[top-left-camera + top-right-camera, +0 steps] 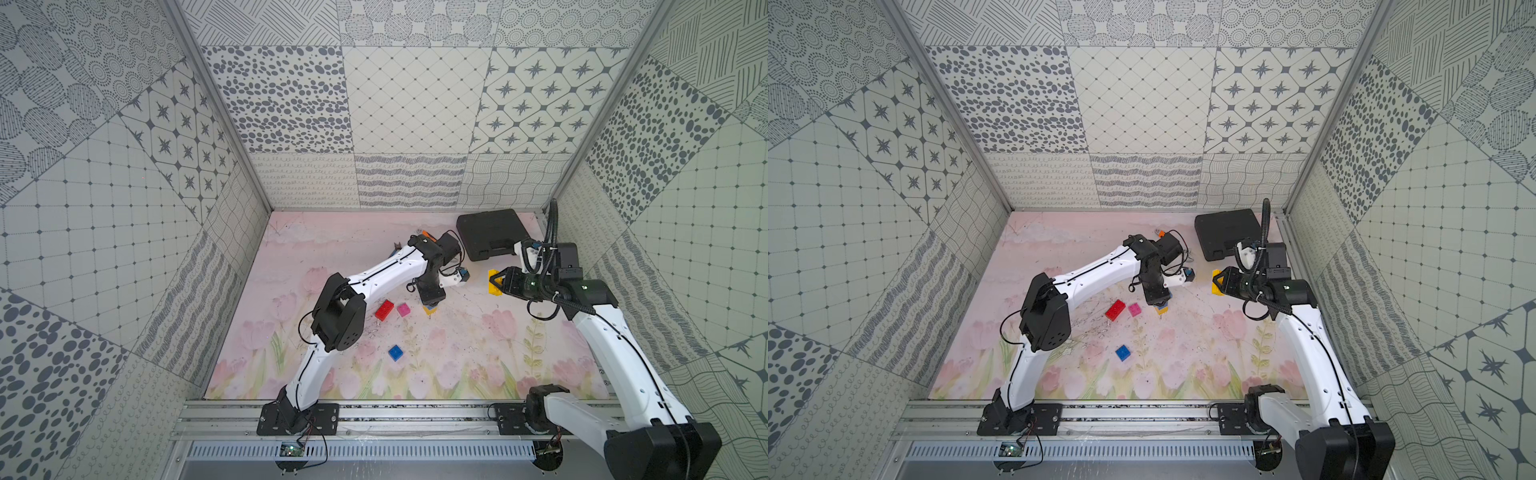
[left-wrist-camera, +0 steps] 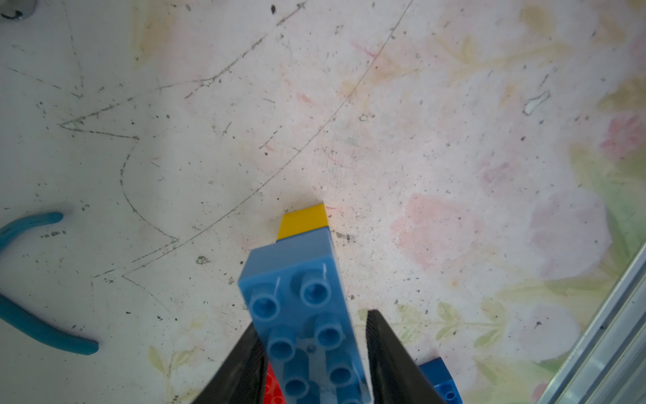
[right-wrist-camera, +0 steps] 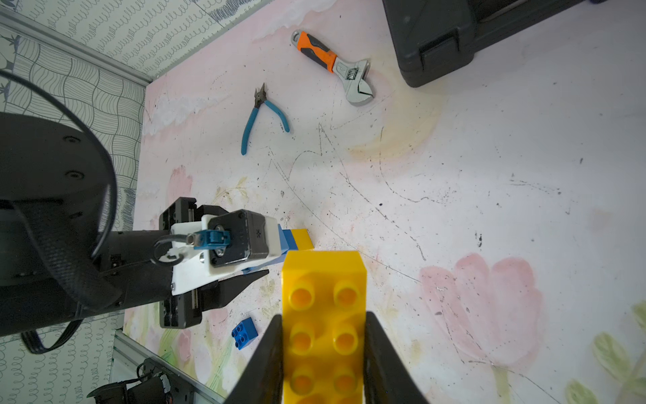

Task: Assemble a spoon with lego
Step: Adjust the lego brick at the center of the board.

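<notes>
A light blue lego brick point(image 2: 297, 280) stands joined to a yellow piece point(image 2: 304, 220) on the mat. My left gripper point(image 2: 312, 317) straddles it from above. One finger lies against it and the other stands a sliver off. In both top views the small stack point(image 1: 430, 309) point(image 1: 1162, 308) sits under that gripper. My right gripper point(image 3: 323, 314) is shut on a long yellow brick point(image 3: 323, 280), held above the mat point(image 1: 493, 282). Loose on the mat are a red brick point(image 1: 384, 309), a pink brick point(image 1: 403, 309) and a dark blue brick point(image 1: 395, 352). A whole spoon is not in view.
A black case point(image 1: 490, 237) lies at the back right, close behind the right gripper. An orange-handled wrench point(image 3: 332, 63) and blue-handled pliers point(image 3: 265, 115) lie at the back of the mat. A metal rail point(image 1: 374, 409) runs along the front edge.
</notes>
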`<state>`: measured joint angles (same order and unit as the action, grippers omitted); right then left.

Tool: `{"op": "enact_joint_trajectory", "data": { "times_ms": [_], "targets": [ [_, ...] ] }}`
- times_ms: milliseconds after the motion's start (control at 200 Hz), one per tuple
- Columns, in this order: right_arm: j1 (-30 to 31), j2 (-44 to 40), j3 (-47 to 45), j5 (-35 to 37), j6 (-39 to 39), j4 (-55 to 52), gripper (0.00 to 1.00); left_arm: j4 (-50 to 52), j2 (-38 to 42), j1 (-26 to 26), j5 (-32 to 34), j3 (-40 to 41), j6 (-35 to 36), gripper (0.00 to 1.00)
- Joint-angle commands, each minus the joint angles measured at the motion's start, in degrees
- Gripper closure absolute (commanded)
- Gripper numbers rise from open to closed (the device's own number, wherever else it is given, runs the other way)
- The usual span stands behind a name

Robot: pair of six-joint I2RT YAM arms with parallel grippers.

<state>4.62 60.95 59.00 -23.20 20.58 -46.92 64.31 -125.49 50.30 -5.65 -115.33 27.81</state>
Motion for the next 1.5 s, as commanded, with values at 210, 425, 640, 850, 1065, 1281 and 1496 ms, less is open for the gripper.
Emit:
{"op": "enact_joint_trajectory", "data": {
  "times_ms": [210,425,640,850,1065,1281,1496],
  "targets": [
    [-0.14,-1.58,-0.64,-0.97,-0.76,1.04,0.80,-2.36,2.35,0.50,-2.32,2.59,6.99,0.57],
    [-0.13,-2.01,-0.87,-1.21,-0.89,0.93,0.80,-3.62,2.67,0.37,-1.92,3.43,10.21,0.56],
    [-0.14,-1.97,-1.16,-1.89,-1.13,0.60,0.80,-4.71,3.08,-0.21,-2.13,3.27,12.58,0.56],
    [-0.05,-1.67,-0.74,-2.54,-1.58,0.04,0.80,-7.66,5.48,-0.38,-2.17,6.56,15.22,0.52],
    [0.23,-1.21,-0.21,-3.00,-1.81,-0.41,0.80,-8.56,6.74,-0.54,-1.50,7.41,15.89,0.37],
    [0.30,-0.18,2.00,-2.24,-3.84,-1.99,0.81,-14.85,14.70,-1.45,-1.33,13.57,12.15,0.16],
    [0.46,3.73,7.12,-2.46,-5.60,-4.49,0.84,-28.19,32.21,-6.82,0.65,29.30,-5.61,0.12]
  ]
}}
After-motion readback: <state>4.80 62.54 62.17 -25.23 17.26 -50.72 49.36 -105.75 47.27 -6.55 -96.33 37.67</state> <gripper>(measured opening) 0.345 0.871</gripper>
